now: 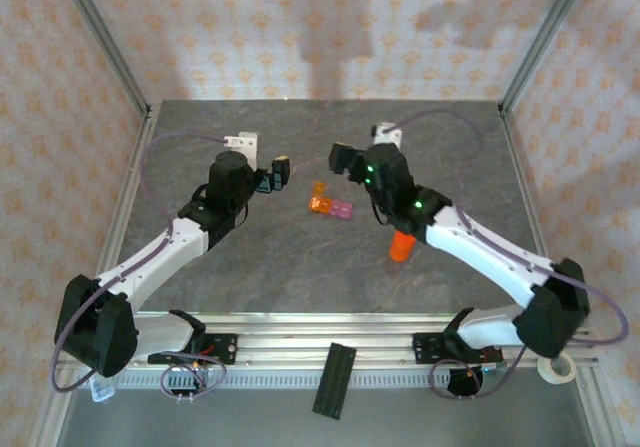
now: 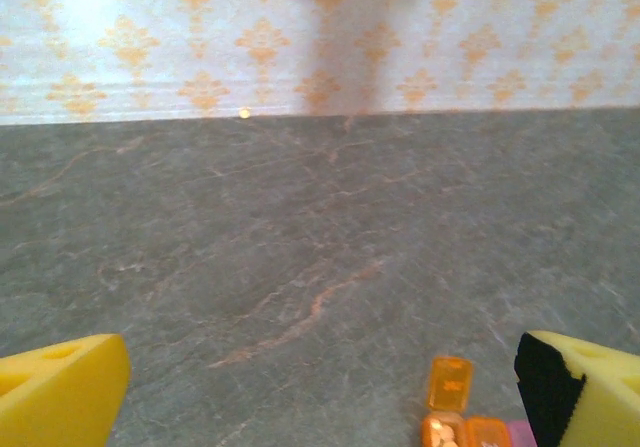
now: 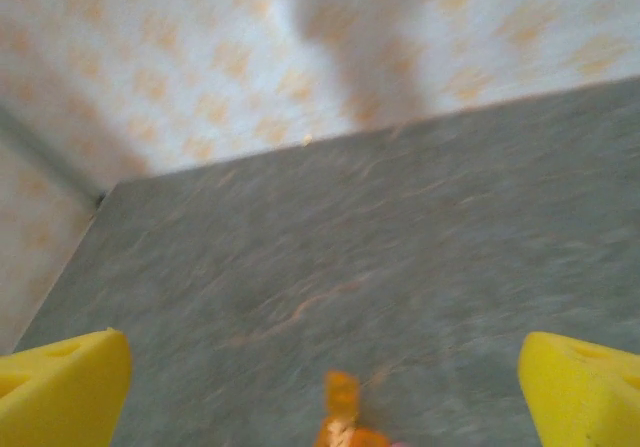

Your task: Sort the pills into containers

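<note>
**Pill-sorting desk (image 1: 250, 267), seen from above and from both wrists.** The containers (image 1: 331, 207), a low strip of joined translucent cells, orange at the left end and pink-purple to the right, are placed at the middle of the desk. They lie between the left claw (image 1: 275, 174) and the right claw (image 1: 345, 157), and slightly nearer than both. Both claws are shown with fingers spread wide and nothing between them. The lid (image 2: 450, 381) of the orange end cell is folded open toward the far side, and pale matter taken to be the pills (image 2: 444, 435) is seen inside that cell. The strip is judged light, stiff and smooth-walled, so it is expected to slide or tip if pushed from one side. It is best pinched across its short width, or steadied by one claw while the other works. The pills are judged tiny, hard and apt to roll or be flicked away, so a fingertip pinch from straight above is advised. An orange bottle (image 1: 401, 246) is seen to the near right of the strip, partly covered by the right arm; whether it stands or lies cannot be told. The strip is cut off by the lower edge in the left-wrist view and blurred in the right-wrist view. A bright speck (image 2: 244, 113) at the far edge of the desk cannot be identified as a pill. Neither cells nor pills can be counted.
</note>
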`<action>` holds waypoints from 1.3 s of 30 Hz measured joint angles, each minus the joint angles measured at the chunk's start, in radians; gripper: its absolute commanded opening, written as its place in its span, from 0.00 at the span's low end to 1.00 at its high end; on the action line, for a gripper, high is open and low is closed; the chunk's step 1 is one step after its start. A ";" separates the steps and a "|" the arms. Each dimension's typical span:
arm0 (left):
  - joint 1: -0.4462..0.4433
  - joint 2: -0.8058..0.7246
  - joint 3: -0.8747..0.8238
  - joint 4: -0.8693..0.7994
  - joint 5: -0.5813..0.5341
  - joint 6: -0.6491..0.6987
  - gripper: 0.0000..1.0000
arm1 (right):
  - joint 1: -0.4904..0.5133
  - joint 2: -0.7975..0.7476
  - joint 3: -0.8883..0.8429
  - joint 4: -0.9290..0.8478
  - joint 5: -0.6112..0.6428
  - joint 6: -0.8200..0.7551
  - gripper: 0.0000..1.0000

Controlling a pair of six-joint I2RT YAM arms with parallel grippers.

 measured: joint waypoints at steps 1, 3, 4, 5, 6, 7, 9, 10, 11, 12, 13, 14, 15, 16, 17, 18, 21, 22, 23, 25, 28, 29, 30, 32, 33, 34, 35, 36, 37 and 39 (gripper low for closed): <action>0.002 0.007 0.001 0.002 -0.022 -0.022 1.00 | -0.002 0.052 0.049 -0.030 -0.058 0.001 0.95; 0.013 0.024 0.006 0.008 -0.040 -0.063 1.00 | -0.011 0.149 0.132 -0.089 -0.159 0.011 0.93; 0.024 0.033 0.007 0.017 -0.037 -0.077 1.00 | -0.017 0.201 0.171 -0.120 -0.207 0.018 0.91; 0.041 0.047 0.014 0.019 -0.032 -0.090 1.00 | -0.025 0.245 0.201 -0.149 -0.247 0.028 0.89; 0.053 0.061 0.025 0.018 -0.028 -0.098 1.00 | -0.032 0.282 0.222 -0.174 -0.277 0.040 0.87; 0.068 0.086 0.047 0.011 -0.026 -0.105 1.00 | -0.043 0.322 0.241 -0.203 -0.307 0.055 0.85; 0.086 0.135 0.102 -0.014 -0.026 -0.111 1.00 | -0.064 0.375 0.260 -0.255 -0.343 0.085 0.83; 0.092 0.166 0.142 -0.034 -0.026 -0.114 0.99 | -0.078 0.399 0.266 -0.283 -0.354 0.100 0.82; 0.093 0.193 0.177 -0.050 -0.026 -0.114 0.99 | -0.091 0.417 0.270 -0.311 -0.362 0.115 0.81; 0.093 0.214 0.208 -0.072 -0.025 -0.114 0.99 | -0.102 0.432 0.278 -0.339 -0.367 0.127 0.80; 0.093 0.239 0.244 -0.093 -0.024 -0.114 0.99 | -0.114 0.452 0.292 -0.369 -0.367 0.137 0.79; 0.093 0.269 0.286 -0.121 -0.022 -0.113 0.98 | -0.124 0.472 0.311 -0.397 -0.367 0.143 0.78; 0.092 0.291 0.319 -0.140 -0.021 -0.110 0.98 | -0.132 0.490 0.329 -0.421 -0.367 0.149 0.77; 0.092 0.322 0.360 -0.166 -0.021 -0.105 0.98 | -0.139 0.510 0.351 -0.445 -0.366 0.151 0.76; 0.092 0.349 0.396 -0.190 -0.019 -0.102 0.96 | -0.143 0.532 0.374 -0.468 -0.365 0.153 0.74; 0.092 0.373 0.426 -0.211 -0.016 -0.098 0.94 | -0.145 0.550 0.392 -0.487 -0.365 0.153 0.73; 0.092 0.453 0.517 -0.277 0.000 -0.091 0.89 | -0.144 0.589 0.422 -0.531 -0.363 0.150 0.71; 0.092 0.475 0.539 -0.293 0.006 -0.088 0.87 | -0.144 0.598 0.423 -0.544 -0.363 0.147 0.70; 0.092 0.499 0.560 -0.311 0.015 -0.087 0.86 | -0.143 0.605 0.423 -0.557 -0.363 0.146 0.70; 0.092 0.533 0.587 -0.335 0.028 -0.082 0.83 | -0.143 0.615 0.423 -0.578 -0.363 0.146 0.70; 0.092 0.574 0.618 -0.367 0.050 -0.077 0.80 | -0.144 0.616 0.418 -0.592 -0.363 0.143 0.67; 0.092 0.589 0.631 -0.377 0.056 -0.077 0.79 | -0.144 0.616 0.415 -0.593 -0.363 0.141 0.67; 0.092 0.599 0.642 -0.385 0.062 -0.076 0.79 | -0.144 0.616 0.410 -0.593 -0.363 0.139 0.67; 0.092 0.620 0.667 -0.403 0.078 -0.077 0.76 | -0.144 0.616 0.396 -0.592 -0.363 0.139 0.66; 0.092 0.629 0.679 -0.410 0.085 -0.076 0.75 | -0.144 0.616 0.385 -0.592 -0.363 0.139 0.66; 0.092 0.637 0.690 -0.418 0.094 -0.076 0.72 | -0.144 0.616 0.374 -0.592 -0.363 0.139 0.65; 0.092 0.647 0.703 -0.429 0.102 -0.076 0.70 | -0.145 0.616 0.364 -0.592 -0.363 0.139 0.63; 0.092 0.659 0.718 -0.436 0.109 -0.076 0.65 | -0.146 0.616 0.353 -0.592 -0.364 0.139 0.62; 0.092 0.673 0.734 -0.443 0.120 -0.077 0.61 | -0.147 0.616 0.344 -0.592 -0.363 0.139 0.61; 0.092 0.695 0.753 -0.454 0.138 -0.077 0.54 | -0.152 0.617 0.333 -0.591 -0.364 0.140 0.61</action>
